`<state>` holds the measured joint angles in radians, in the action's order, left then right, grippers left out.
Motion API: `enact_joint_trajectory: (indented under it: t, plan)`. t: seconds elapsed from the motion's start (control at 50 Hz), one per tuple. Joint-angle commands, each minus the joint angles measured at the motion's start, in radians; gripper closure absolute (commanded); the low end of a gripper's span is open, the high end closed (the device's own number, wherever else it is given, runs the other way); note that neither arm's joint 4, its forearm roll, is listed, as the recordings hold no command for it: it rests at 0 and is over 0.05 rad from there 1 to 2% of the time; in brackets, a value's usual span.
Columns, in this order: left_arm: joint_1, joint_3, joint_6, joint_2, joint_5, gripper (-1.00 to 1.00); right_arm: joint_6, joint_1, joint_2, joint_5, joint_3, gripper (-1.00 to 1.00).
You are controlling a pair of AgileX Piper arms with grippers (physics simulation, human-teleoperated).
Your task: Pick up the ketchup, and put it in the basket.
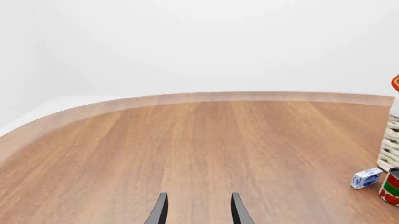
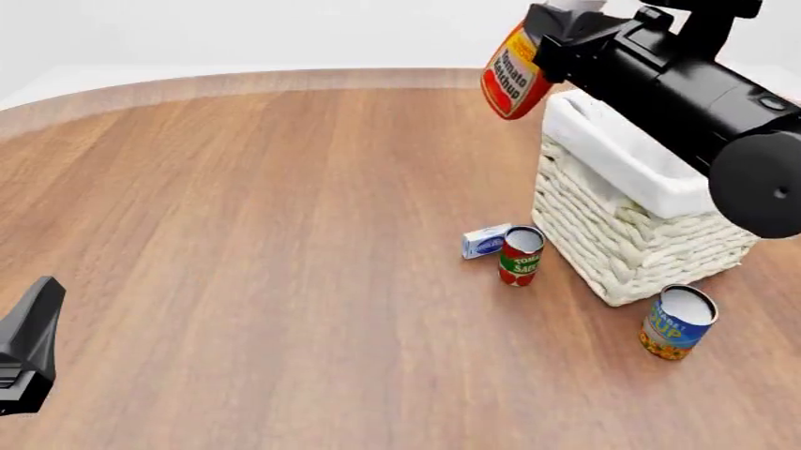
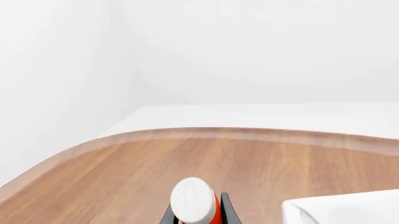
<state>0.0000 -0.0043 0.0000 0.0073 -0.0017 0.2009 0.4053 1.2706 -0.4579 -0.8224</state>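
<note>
The ketchup point(image 2: 509, 80), a red bottle with a yellow-and-white label, hangs tilted in the air, held by my right gripper point(image 2: 551, 42), just above the far left corner of the basket point(image 2: 626, 202). The right wrist view shows its white cap point(image 3: 194, 198) between the gripper's fingers, with the basket's white cloth rim point(image 3: 339, 210) beside it. The basket is cream wicker lined with white cloth. My left gripper point(image 1: 198, 210) is open and empty, low over the near left of the table, also seen in the front view point(image 2: 32, 342). A corner of the ketchup point(image 1: 395, 82) shows in the left wrist view.
A red-and-green tomato sauce can point(image 2: 521, 255) and a small blue-and-white box point(image 2: 485, 241) stand just left of the basket. A blue-and-orange can point(image 2: 677, 322) stands at the basket's near corner. The wooden table point(image 2: 250, 234) has a curved far edge.
</note>
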Motion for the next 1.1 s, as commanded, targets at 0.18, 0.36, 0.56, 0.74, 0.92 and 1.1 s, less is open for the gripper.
enact_joint_trajectory:
  t: [0.18, 0.36, 0.56, 0.74, 0.92, 1.1]
  plan:
    - [0.0, 0.0, 0.0, 0.0, 0.0, -1.0, -0.005, -0.138, -0.093, -0.011, 0.046, 1.0]
    - [0.0, 0.0, 0.0, 0.0, 0.0, -1.0, -0.031, -0.2, -0.145, -0.026, 0.087, 1.0]
    - [0.0, 0.0, 0.0, 0.0, 0.0, -1.0, -0.03, -0.266, -0.188, -0.029, 0.12, 1.0]
    - [0.0, 0.0, 0.0, 0.0, 0.0, -1.0, -0.058, -0.317, -0.222, -0.018, 0.137, 1.0]
    - [0.0, 0.0, 0.0, 0.0, 0.0, -1.0, -0.098, -0.348, -0.217, 0.028, 0.126, 1.0]
    - [0.0, 0.0, 0.0, 0.0, 0.0, -1.0, -0.11, -0.381, -0.215, 0.077, 0.112, 1.0]
